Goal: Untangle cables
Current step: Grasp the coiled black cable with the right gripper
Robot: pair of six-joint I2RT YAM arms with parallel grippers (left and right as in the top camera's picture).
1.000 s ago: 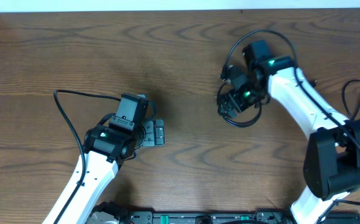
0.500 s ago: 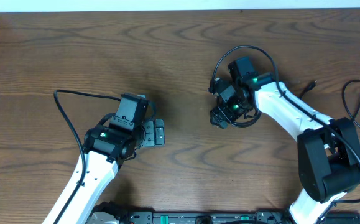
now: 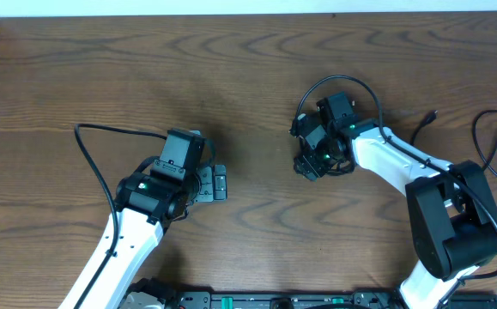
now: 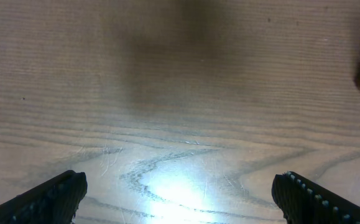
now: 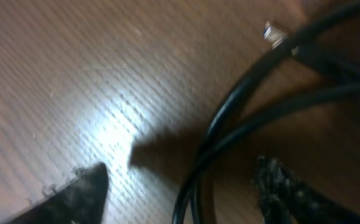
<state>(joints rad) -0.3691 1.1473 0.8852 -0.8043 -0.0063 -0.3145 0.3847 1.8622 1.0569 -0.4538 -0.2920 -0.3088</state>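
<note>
The right arm's fingers (image 5: 68, 196) stand apart, low over the brown wooden bench (image 5: 74, 74), with a bundle of thin black cords (image 5: 229, 99) lying in the gap between them but not clamped. The cords run up out of the gap and slant away to one side, ending near a small pale plug tip (image 5: 272, 31) ahead of the fingers. The left arm's fingers (image 4: 49, 199) are spread wide over bare wood, well apart from the bundle, so the right arm looks the nearer one to close.
</note>
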